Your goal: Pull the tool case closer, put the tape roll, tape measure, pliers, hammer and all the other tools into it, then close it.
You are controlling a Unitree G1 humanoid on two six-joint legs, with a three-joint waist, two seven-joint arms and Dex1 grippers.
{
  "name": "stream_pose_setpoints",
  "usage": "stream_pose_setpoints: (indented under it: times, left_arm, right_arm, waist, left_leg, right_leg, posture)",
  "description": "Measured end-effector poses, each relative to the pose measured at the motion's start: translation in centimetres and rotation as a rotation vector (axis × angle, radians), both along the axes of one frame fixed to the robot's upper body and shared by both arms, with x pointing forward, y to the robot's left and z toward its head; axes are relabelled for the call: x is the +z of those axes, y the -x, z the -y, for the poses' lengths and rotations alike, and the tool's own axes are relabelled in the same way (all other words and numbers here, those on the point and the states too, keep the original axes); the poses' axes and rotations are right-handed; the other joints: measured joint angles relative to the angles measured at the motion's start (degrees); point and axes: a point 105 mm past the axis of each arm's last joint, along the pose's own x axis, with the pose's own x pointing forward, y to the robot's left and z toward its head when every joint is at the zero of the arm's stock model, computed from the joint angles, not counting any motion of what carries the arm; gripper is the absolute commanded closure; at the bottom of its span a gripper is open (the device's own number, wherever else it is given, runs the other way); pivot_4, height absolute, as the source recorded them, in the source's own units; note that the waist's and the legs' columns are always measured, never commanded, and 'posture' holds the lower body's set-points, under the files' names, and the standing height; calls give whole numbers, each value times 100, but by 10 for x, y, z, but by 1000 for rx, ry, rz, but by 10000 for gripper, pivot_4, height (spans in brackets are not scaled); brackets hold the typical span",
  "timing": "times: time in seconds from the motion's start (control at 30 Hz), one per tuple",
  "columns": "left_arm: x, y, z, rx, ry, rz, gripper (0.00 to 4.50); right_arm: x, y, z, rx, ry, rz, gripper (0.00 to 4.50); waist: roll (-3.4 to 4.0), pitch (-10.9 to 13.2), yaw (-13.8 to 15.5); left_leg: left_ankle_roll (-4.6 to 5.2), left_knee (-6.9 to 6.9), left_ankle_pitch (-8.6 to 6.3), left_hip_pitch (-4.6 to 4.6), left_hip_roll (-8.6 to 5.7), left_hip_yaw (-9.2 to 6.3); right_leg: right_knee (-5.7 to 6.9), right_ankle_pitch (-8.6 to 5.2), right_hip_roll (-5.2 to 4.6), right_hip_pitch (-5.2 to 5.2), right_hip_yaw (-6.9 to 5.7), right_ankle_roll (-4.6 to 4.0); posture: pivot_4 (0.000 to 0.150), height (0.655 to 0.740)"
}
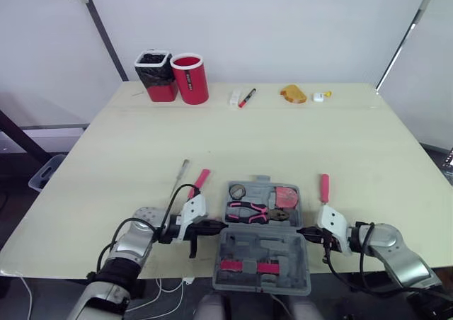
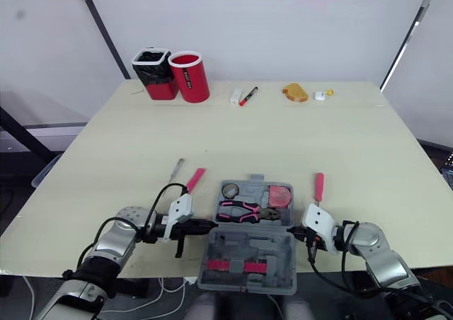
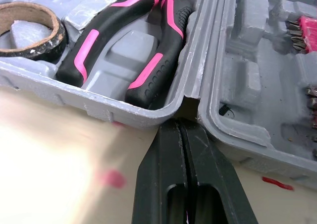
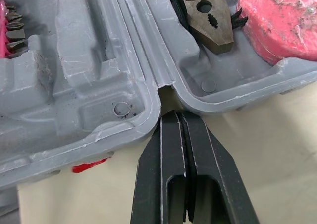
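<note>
The grey tool case (image 1: pixel 263 253) lies open at the table's near edge, its lid half toward me holding pink bit strips (image 1: pixel 249 266). In the far half rest a black tape roll (image 1: pixel 237 190), pink-and-black pliers (image 1: pixel 248 211) and a red tape measure (image 1: pixel 287 195). My left gripper (image 1: pixel 216 226) is shut with nothing in it, its tips (image 3: pixel 179 127) at the case's left hinge notch. My right gripper (image 1: pixel 303 231) is shut too, tips (image 4: pixel 173 117) at the right hinge notch. A pink-handled tool (image 1: pixel 202 178) and a thin grey one with a metal shaft (image 1: pixel 182 171) lie left of the case, and a pink-handled tool (image 1: pixel 324 187) lies to its right.
At the table's far edge stand a red cup (image 1: pixel 190 78) and a red bin with a black liner (image 1: pixel 156 74). A marker (image 1: pixel 246 98), a white piece (image 1: pixel 235 98), an orange object (image 1: pixel 293 93) and a small white item (image 1: pixel 320 97) lie beside them.
</note>
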Motion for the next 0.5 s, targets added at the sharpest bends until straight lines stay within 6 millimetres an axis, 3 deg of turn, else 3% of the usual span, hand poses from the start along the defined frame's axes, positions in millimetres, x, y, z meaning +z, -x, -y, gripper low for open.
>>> stream_pose_setpoints:
  times: [0.5]
  left_arm:
    - [4, -23, -1, 43, -33, 49, 44352]
  right_arm:
    - [2, -26, -3, -87, -10, 83, 45000]
  waist:
    - [0, 0, -8]
  left_leg:
    - [0, 2, 0, 1, 0, -2]
  right_leg:
    - [6, 0, 1, 0, 0, 0]
  posture:
    - [1500, 7400]
